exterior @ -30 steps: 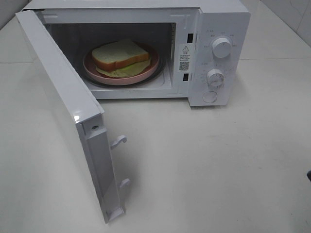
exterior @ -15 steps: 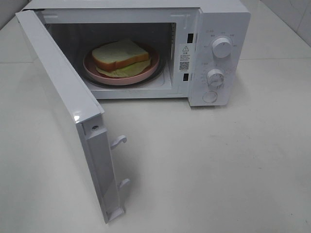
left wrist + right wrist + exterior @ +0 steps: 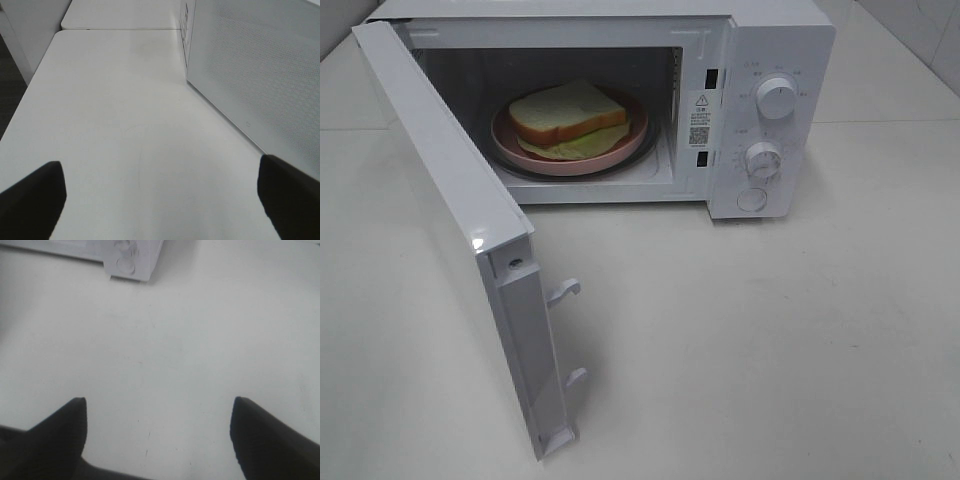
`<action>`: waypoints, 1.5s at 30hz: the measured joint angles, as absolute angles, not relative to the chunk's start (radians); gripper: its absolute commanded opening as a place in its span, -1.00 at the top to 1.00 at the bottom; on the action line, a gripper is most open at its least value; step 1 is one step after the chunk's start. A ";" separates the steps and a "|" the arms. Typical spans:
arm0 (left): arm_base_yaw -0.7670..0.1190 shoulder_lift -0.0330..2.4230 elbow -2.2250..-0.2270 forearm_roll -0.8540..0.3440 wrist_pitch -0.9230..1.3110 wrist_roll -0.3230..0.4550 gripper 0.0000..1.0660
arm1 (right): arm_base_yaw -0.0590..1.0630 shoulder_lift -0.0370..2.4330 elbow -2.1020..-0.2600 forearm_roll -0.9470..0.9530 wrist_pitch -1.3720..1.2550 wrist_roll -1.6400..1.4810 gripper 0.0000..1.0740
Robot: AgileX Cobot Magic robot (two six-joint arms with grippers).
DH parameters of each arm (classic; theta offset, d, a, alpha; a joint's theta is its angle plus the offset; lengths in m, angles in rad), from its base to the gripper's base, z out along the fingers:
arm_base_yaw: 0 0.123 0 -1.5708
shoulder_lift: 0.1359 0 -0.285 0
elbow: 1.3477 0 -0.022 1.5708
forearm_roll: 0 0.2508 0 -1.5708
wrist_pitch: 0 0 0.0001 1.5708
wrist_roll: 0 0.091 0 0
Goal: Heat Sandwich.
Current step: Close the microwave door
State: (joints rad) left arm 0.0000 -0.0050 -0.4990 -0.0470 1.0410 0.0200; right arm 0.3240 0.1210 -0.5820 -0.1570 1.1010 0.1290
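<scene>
The sandwich (image 3: 568, 112), white bread with tan crust and pale green filling, lies on a round pink plate (image 3: 630, 143) inside the white microwave (image 3: 780, 40). The microwave door (image 3: 450, 210) stands wide open toward the front left. Neither gripper shows in the high view. My left gripper (image 3: 160, 200) is open and empty above the table, beside the door's perforated face (image 3: 260, 75). My right gripper (image 3: 157, 432) is open and empty above bare table, with the microwave's knob corner (image 3: 127, 260) far ahead.
Two dials (image 3: 777, 98) and a round button (image 3: 752, 200) sit on the microwave's right panel. Two door latch hooks (image 3: 563, 292) stick out from the open door's edge. The white table (image 3: 770, 340) spreads in front and to the right.
A dark bit of the right arm at the right edge of the high view one second ago has gone out of frame. Nothing else has moved.
</scene>
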 measured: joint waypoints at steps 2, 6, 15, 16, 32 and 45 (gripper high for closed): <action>0.000 -0.005 -0.499 -0.047 1.041 0.020 -0.83 | 0.287 0.096 -0.581 -0.150 1.090 0.121 -0.42; 0.000 -0.005 -0.499 -0.047 1.041 0.020 -0.83 | 0.222 0.055 -0.578 -0.138 1.083 0.095 -0.42; 0.000 -0.005 -0.499 -0.047 1.041 0.020 -0.83 | 0.144 -0.004 -0.506 -0.072 1.045 0.061 -0.42; 0.000 -0.005 -0.499 -0.047 1.041 0.020 -0.83 | 0.144 -0.004 -0.506 -0.072 1.045 0.061 -0.42; 0.000 -0.005 -0.499 -0.047 1.041 0.020 -0.83 | 0.139 -0.004 -0.505 -0.070 1.045 0.056 -0.42; 0.000 -0.005 -0.499 -0.047 1.041 0.020 -0.83 | 0.139 -0.004 -0.505 -0.070 1.045 0.054 -0.42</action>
